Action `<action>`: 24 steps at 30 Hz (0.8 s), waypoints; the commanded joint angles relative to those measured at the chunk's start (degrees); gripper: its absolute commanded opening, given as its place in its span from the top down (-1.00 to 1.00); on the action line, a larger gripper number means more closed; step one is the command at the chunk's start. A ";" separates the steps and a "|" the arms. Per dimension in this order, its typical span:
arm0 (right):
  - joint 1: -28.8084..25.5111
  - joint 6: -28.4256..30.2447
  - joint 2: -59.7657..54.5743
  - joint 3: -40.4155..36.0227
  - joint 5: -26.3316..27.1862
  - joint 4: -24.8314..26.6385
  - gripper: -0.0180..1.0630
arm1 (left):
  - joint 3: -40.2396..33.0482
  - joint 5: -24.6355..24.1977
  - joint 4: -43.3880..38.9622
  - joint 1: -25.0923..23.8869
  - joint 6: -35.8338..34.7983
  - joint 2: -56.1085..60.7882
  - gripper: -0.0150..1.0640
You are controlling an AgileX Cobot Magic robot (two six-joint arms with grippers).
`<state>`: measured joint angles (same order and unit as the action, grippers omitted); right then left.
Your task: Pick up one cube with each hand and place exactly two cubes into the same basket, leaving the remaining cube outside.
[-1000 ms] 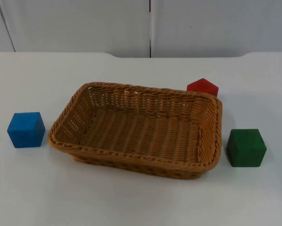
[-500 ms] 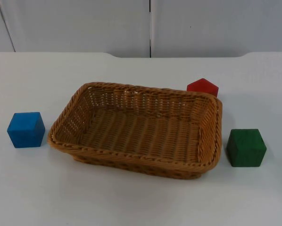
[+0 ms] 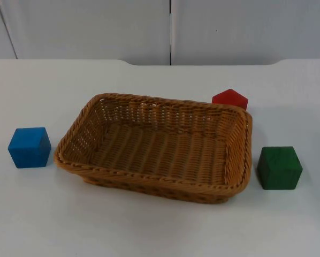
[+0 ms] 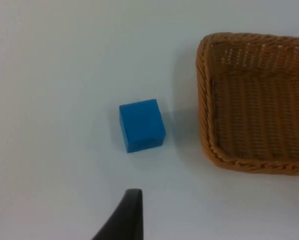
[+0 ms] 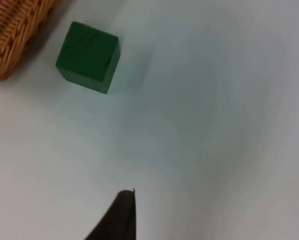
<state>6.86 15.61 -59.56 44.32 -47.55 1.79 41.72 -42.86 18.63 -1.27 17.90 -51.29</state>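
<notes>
Grippers hang above the table, left gripper (image 4: 127, 215) over the blue cube (image 4: 141, 125), right gripper (image 5: 120, 215) near the green cube (image 5: 88, 56); whether either is spread or closed, I cannot tell. Around the wicker basket (image 3: 149, 184), blue sits at nine o'clock, green at three, the red cube (image 3: 230, 99) at one. Nothing is inside yet; both picks remain.

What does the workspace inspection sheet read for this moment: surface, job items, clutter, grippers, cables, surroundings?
Surface: white table top, nothing spilled.
Basket: wicker basket mid-table, no cube inside.
Blue cube: blue cube on the table beside the basket's left end, apart from it.
Green cube: green cube on the table off the basket's right end.
Red cube: red cube behind the basket's far right corner.
Clutter: nothing seen.
Grippers: one black fingertip short of the blue cube, another short of the green cube.
Cables: nothing seen.
Surroundings: grey partition wall.
</notes>
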 commanded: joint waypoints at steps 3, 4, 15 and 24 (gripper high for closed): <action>-0.38 4.18 -3.18 2.61 0.95 0.19 -0.95 | 0.39 4.29 0.88 -0.09 4.99 -3.71 -0.97; -0.38 5.16 -4.29 2.74 0.95 0.27 -0.95 | 0.39 5.18 0.88 -0.09 5.67 -4.40 -0.97; -0.38 12.48 -14.22 4.53 2.75 6.32 -0.95 | 4.74 5.02 0.88 -0.09 7.32 -11.77 -0.97; -0.28 15.33 -20.99 8.32 3.02 7.84 -0.95 | 8.83 2.26 0.88 -0.09 11.22 -19.17 -0.97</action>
<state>6.86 29.95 -80.34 52.28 -44.84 9.07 50.04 -40.17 18.74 -1.27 28.18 -69.97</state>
